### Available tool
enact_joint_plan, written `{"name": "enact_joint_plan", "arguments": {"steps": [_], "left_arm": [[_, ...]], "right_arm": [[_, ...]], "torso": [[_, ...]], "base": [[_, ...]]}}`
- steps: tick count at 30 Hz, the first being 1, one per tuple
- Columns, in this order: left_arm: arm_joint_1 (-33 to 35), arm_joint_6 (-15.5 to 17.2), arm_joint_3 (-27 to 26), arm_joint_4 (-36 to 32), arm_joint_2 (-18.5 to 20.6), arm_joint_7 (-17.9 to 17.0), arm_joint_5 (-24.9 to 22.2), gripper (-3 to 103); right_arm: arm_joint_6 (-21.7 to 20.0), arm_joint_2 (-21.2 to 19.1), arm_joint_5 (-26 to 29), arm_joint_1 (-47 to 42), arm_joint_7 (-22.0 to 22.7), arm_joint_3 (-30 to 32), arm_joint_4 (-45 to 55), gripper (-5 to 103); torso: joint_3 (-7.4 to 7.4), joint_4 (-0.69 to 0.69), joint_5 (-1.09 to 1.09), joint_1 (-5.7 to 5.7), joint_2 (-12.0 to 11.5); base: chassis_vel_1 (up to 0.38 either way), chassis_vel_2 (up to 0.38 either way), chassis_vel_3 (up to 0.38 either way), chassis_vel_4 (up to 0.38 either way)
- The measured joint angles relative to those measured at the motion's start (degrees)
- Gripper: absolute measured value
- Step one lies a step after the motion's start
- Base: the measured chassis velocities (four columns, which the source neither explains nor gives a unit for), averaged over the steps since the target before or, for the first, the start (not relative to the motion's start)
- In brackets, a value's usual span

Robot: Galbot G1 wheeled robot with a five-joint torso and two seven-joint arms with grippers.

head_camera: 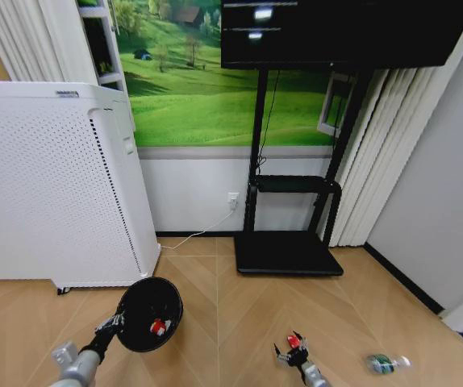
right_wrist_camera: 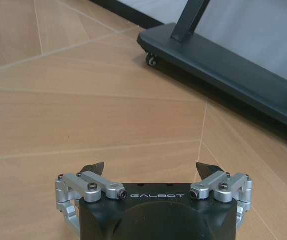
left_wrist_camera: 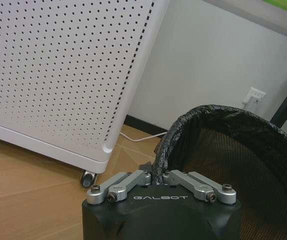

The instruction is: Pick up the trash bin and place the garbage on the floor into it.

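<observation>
Round black mesh trash bin (head_camera: 149, 313); herringbone wood floor (head_camera: 215, 298)

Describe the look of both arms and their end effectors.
The left end effector and right end effector match: a glossy black housing printed GALBOT in white, silver metal linkages fastened with dark screws, and black pointed fingertips. In the head view, the arms end in grey rounded wrist segments with black sections.

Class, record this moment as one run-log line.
left pincer: shut on trash bin rim, bin held | right pincer: open, above floor | red wrapper: in bin | bottle: on floor
</observation>
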Motion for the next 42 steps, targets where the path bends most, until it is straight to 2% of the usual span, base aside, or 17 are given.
{"name": "enact_joint_plan", "arguments": {"steps": [13, 15, 17, 19, 22, 23, 26, 28, 29, 30, 32, 35, 42], "left_arm": [[0.3, -0.1, 0.3, 0.0, -0.8, 0.5, 0.2, 4], [0.3, -0.2, 0.3, -0.1, -0.8, 0.5, 0.2, 4], [0.4, -0.2, 0.3, -0.3, -0.8, 0.5, 0.2, 4], [0.4, -0.2, 0.3, -0.3, -0.8, 0.5, 0.2, 4], [0.1, -0.2, 0.2, -0.3, -0.7, 0.5, 0.1, 4], [0.1, -0.2, 0.2, -0.3, -0.7, 0.5, 0.1, 4], [-0.1, -0.2, 0.2, -0.3, -0.6, 0.4, 0.0, 4], [-0.1, -0.2, 0.2, -0.2, -0.5, 0.4, 0.0, 4], [-0.1, -0.2, 0.3, -0.2, -0.5, 0.4, 0.0, 4], [-0.1, -0.2, 0.3, -0.2, -0.5, 0.4, 0.0, 4], [-0.1, -0.3, 0.3, -0.2, -0.5, 0.4, 0.0, 4], [-0.1, -0.3, 0.3, -0.3, -0.5, 0.3, 0.0, 4], [-0.2, -0.4, 0.2, 0.2, -0.5, 0.3, 0.2, 4]], "right_arm": [[0.2, -0.3, -2.0, 7.4, 1.2, 0.3, -10.3, 101], [0.2, -0.5, -2.0, 7.8, 1.2, 0.4, -10.9, 98], [0.1, -0.9, -1.4, 8.0, 1.3, 0.4, -11.8, 91], [0.1, -0.9, -0.8, 7.9, 1.4, 0.4, -12.0, 91], [-0.1, -1.1, -0.3, 7.0, 1.4, 0.8, -12.1, 76], [-0.1, -1.1, -0.3, 7.0, 1.4, 0.8, -12.1, 76], [0.0, -1.3, -0.2, 6.4, 1.0, 1.1, -12.9, 63], [0.0, -1.3, -0.2, 6.5, 0.9, 1.2, -13.2, 63], [0.0, -1.3, -0.2, 6.5, 0.8, 1.2, -13.4, 57], [0.0, -1.3, -0.2, 6.5, 0.8, 1.2, -13.4, 57], [0.1, -1.2, -0.2, 6.5, 0.8, 1.2, -13.5, 51], [0.0, -1.2, -0.2, 6.5, 0.8, 1.2, -13.4, 46], [-0.4, -1.3, 1.1, 5.6, 1.0, 1.2, -11.4, 45]], "torso": [[0.00, 0.01, 0.00, 0.00, 0.0], [0.00, 0.01, 0.00, 0.00, 0.0], [0.00, -0.01, -0.01, 0.00, 0.0], [0.00, 0.00, 0.00, 0.00, 0.0], [0.00, 0.00, 0.00, 0.00, 0.0], [0.00, 0.00, 0.00, 0.00, 0.0], [-0.01, -0.01, -0.01, 0.00, 0.0], [-0.01, 0.00, -0.02, 0.00, 0.0], [-0.01, 0.00, -0.02, 0.00, 0.0], [-0.01, 0.00, -0.02, 0.00, 0.0], [-0.01, 0.00, -0.03, 0.00, 0.0], [-0.01, -0.01, -0.04, 0.00, 0.0], [0.00, 0.00, 0.03, 0.00, 0.0]], "base": [[0.000, 0.000, 0.000, 0.000], [0.000, 0.000, 0.000, 0.000], [0.000, 0.000, 0.000, 0.000], [0.000, 0.000, 0.000, 0.000], [0.000, 0.000, 0.000, 0.000], [0.000, 0.000, 0.000, 0.000], [0.000, 0.000, 0.000, 0.000], [0.000, 0.000, 0.000, 0.000], [0.000, 0.000, 0.000, 0.000], [0.000, 0.000, 0.000, 0.000], [0.000, 0.000, 0.000, 0.000], [0.000, 0.000, 0.000, 0.000], [0.000, 0.000, 0.000, 0.000]]}}
